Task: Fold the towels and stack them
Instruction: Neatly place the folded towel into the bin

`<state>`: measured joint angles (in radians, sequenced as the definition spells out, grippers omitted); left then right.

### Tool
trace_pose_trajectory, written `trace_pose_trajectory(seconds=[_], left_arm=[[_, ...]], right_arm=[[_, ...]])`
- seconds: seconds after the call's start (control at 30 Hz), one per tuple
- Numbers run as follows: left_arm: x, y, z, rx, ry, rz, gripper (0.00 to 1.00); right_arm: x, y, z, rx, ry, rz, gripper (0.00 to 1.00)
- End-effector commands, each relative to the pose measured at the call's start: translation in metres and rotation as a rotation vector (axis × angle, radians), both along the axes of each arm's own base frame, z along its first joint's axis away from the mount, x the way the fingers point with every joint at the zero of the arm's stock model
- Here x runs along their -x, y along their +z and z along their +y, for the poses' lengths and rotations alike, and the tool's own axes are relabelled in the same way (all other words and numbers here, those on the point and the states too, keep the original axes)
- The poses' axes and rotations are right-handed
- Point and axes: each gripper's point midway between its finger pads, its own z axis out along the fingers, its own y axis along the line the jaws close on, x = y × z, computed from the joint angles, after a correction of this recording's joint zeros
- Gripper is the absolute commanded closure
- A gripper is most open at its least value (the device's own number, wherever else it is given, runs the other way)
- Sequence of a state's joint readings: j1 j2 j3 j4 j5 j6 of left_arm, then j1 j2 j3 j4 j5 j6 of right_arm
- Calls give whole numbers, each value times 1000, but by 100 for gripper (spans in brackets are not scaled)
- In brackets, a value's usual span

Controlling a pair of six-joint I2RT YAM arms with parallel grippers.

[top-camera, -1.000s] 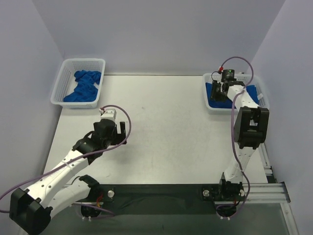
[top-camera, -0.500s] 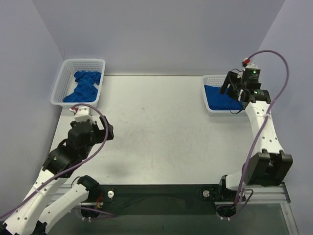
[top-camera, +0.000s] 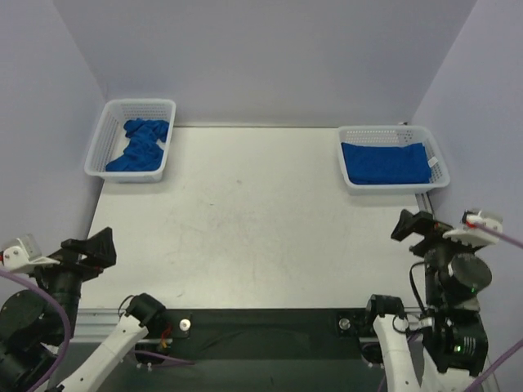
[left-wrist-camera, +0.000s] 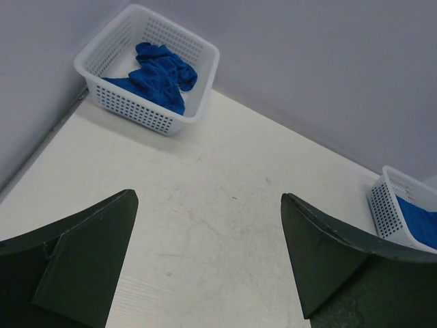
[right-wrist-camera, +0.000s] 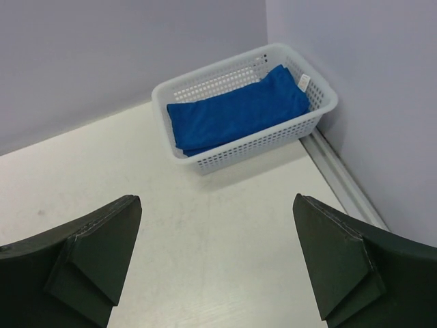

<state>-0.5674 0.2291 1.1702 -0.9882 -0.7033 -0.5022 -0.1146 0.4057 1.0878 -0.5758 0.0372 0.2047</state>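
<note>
Left gripper [left-wrist-camera: 205,205]: jaws apart, holding nothing, positioned at the near left edge of the table [top-camera: 261,237]. Right gripper [right-wrist-camera: 216,205]: jaws apart, empty, at the near right edge. Folded towels [top-camera: 384,163] lie flat in the right basket [top-camera: 384,129]. Crumpled towels [top-camera: 140,147] lie in the left basket [top-camera: 139,101]. Judgement: task partly complete; the crumpled towels are not yet folded and stacked.

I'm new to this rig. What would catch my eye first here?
Bright blue cloth stands out: a crumpled heap in the far-left white basket, and a flat folded towel in the far-right basket. The left pincer and right pincer hang open and empty at the near corners.
</note>
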Motion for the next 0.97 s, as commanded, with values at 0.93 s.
trace_pose_trajectory(seconds=[0.93], left_arm=[[6, -45, 15, -67, 61, 76, 3]], right_arm=[[71, -57, -13, 135, -72, 9, 0]])
